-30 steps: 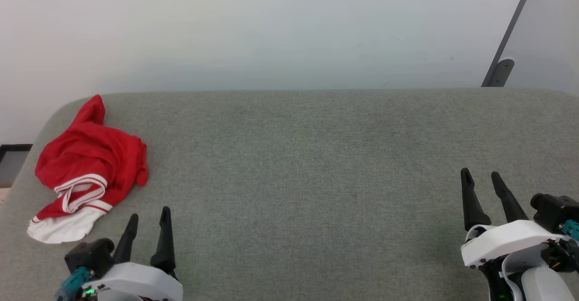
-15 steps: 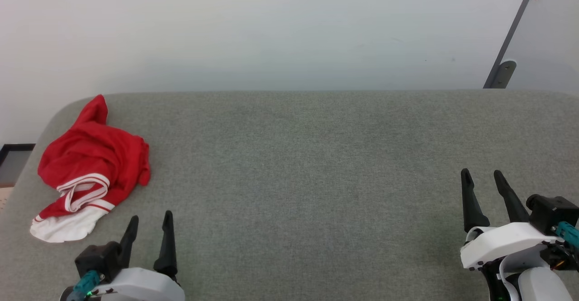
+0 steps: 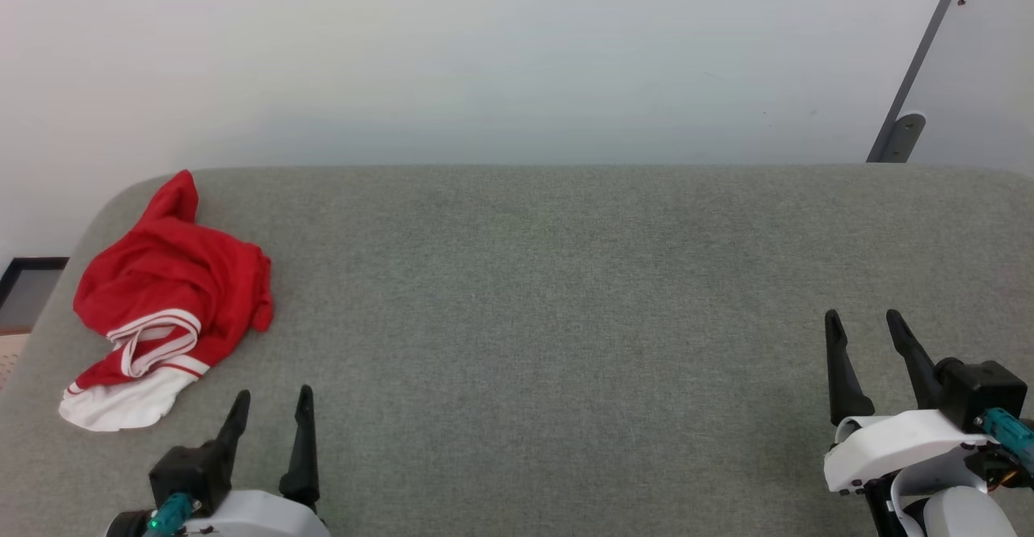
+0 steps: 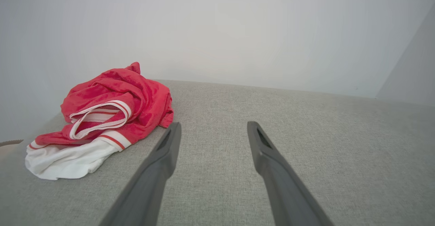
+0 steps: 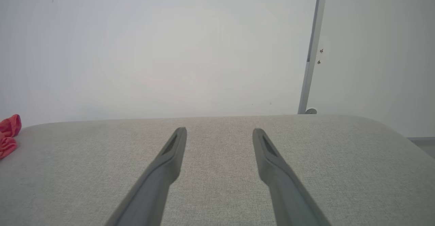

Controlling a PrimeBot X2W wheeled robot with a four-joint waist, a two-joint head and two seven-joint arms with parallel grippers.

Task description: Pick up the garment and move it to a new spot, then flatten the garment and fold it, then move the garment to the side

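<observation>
The garment (image 3: 170,295) is a red shirt with a white sleeve and red-white striped trim. It lies bunched up near the far left corner of the grey padded table (image 3: 549,295). My left gripper (image 3: 275,393) is open and holds nothing, just near and to the right of the garment. In the left wrist view the garment (image 4: 129,97) lies ahead and left of the left gripper (image 4: 214,124), close to the left finger's tip. My right gripper (image 3: 861,315) is open over the table's right side. The right wrist view puts the right gripper (image 5: 219,129) above bare cloth, with the garment (image 5: 8,136) at the left edge.
A white wall rises behind the table's far edge. A grey slanted post (image 3: 913,93) with a metal foot stands at the back right. The table's corners are rounded. Beyond the left edge lie a dark frame (image 3: 24,278) and a beige perforated surface (image 3: 10,355).
The left gripper has stayed nearly in place, and the right one too. The camera has shifted a little. The garment lies as before.
</observation>
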